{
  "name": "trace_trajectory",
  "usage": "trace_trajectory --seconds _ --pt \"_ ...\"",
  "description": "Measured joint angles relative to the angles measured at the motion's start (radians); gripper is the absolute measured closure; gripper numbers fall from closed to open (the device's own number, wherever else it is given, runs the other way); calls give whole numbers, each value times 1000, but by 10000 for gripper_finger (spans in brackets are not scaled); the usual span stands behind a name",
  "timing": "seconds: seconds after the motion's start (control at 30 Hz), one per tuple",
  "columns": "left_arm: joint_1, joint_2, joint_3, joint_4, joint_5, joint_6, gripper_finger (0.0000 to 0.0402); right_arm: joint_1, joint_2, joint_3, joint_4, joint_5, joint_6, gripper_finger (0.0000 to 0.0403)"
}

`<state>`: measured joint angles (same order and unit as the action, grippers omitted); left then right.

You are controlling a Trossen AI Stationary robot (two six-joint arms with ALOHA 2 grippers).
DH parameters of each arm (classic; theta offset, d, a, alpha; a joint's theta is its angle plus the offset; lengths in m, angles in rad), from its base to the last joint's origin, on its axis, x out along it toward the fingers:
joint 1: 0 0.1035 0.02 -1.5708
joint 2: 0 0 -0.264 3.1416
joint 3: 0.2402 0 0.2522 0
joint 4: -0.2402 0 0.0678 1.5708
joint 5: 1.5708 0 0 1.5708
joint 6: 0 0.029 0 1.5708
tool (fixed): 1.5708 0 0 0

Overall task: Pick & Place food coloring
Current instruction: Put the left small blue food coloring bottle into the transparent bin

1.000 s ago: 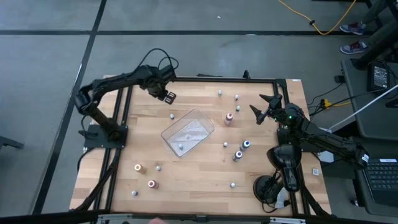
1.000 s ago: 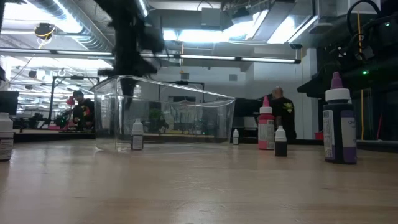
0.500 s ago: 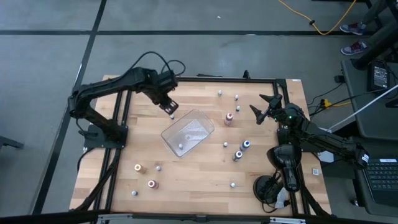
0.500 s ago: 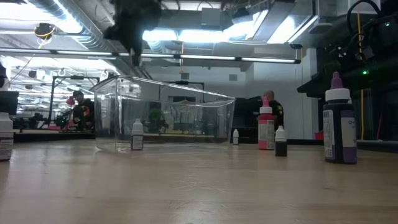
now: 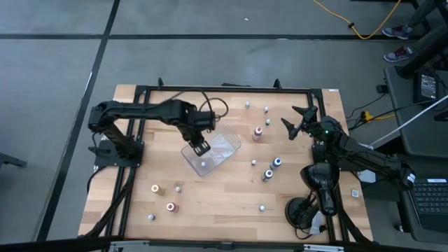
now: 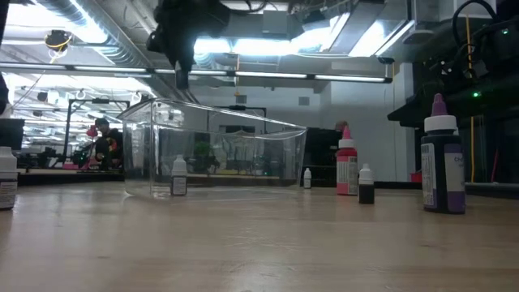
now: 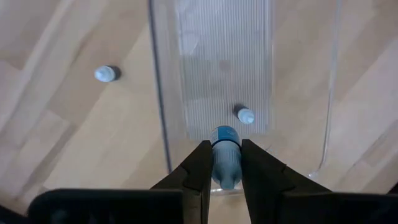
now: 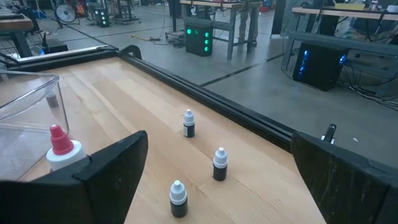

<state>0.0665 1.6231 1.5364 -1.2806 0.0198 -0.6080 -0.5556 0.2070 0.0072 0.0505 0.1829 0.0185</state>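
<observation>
One blue bottle (image 7: 226, 163) is sitting pinched in our left gripper (image 7: 223, 163) over the tray (image 7: 161, 93) — long axis along the fingers, cap toward the palm; right gripper (image 5: 297, 120) is waiting spread.

Right gripper (image 8: 214, 180) — both dark fingers (image 8: 109, 171) spread wide, nothing between them. Bench (image 8: 124, 99) of pale wood, a black rail (image 8: 205, 99) along its edge. Three small white-capped bottles (image 8: 189, 123) stand near that rail, upright and apart from one another. A red-capped bottle (image 8: 60, 149) stands just beside one finger. Corner of a clear tray (image 8: 31, 106) behind it. Room beyond — desks, a green-lit unit (image 8: 199, 38).
</observation>
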Motion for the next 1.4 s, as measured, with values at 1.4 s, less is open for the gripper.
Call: trace_trajectory --seconds 1.4 --pt "-93 159 -258 291 -79 -58 341 0 0 0 0 0 0 8"
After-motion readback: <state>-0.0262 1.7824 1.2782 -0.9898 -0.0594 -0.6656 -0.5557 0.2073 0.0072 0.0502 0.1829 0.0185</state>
